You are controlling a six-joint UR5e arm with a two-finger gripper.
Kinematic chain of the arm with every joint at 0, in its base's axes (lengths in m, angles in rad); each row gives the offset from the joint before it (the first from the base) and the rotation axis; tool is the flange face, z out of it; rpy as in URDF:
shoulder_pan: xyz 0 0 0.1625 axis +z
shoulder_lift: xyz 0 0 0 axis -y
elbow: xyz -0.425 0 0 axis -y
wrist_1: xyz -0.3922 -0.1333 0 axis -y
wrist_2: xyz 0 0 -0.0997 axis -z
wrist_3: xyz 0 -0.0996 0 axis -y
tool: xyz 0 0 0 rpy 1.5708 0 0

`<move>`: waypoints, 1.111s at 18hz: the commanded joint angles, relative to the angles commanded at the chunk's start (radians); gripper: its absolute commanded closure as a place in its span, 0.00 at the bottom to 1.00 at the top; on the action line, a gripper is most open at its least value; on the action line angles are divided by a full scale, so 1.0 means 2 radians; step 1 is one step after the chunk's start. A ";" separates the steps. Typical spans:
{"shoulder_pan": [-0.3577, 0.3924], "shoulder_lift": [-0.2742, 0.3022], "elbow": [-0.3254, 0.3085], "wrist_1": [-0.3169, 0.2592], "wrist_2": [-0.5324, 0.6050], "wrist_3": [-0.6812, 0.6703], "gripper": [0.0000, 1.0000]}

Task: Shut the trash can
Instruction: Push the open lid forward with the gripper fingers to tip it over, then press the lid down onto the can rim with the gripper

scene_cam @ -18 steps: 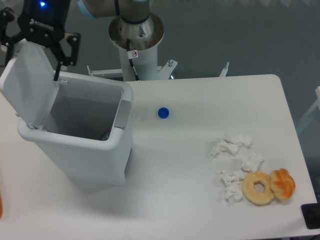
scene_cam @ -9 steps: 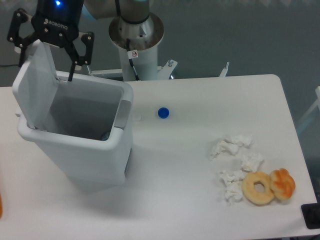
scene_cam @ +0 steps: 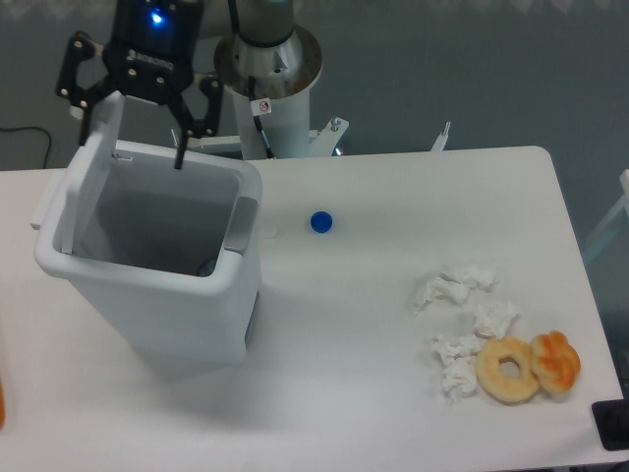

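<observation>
Now my pincer hangs spread around the upright lid of the trash can; pushing off-centre could tip the bin to the right.

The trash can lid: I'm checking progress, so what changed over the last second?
The gripper moved right, pushing the lid from leaning back to nearly upright over the trash can. Its fingers stay spread, gripping nothing. The blue cap, tissues and donuts stayed put.
</observation>
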 joint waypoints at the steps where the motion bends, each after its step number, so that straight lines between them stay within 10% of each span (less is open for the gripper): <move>1: 0.002 0.000 -0.002 0.000 0.000 0.007 0.00; 20: 0.036 -0.005 -0.028 0.000 0.004 0.038 0.00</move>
